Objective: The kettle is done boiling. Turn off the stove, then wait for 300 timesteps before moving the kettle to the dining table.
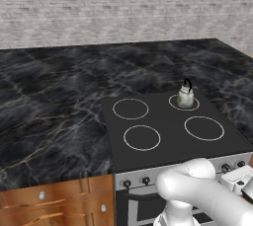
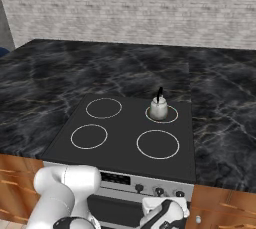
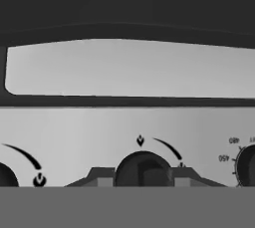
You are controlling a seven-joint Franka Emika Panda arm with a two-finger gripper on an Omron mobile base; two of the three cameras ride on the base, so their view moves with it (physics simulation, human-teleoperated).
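Hand (image 3: 142,178) pinching a stove (image 1: 173,136) knob (image 3: 142,170) (kettle (image 1: 185,96) far up on a back burner)

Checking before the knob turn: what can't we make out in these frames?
- Hand view: lower half of the knob, cut by the bottom edge, fingers flanking it; contact unclear.
- Right base view: gripper low at the stove panel, fingertips hidden.
- Left base view: kettle too small for spout or lid detail.
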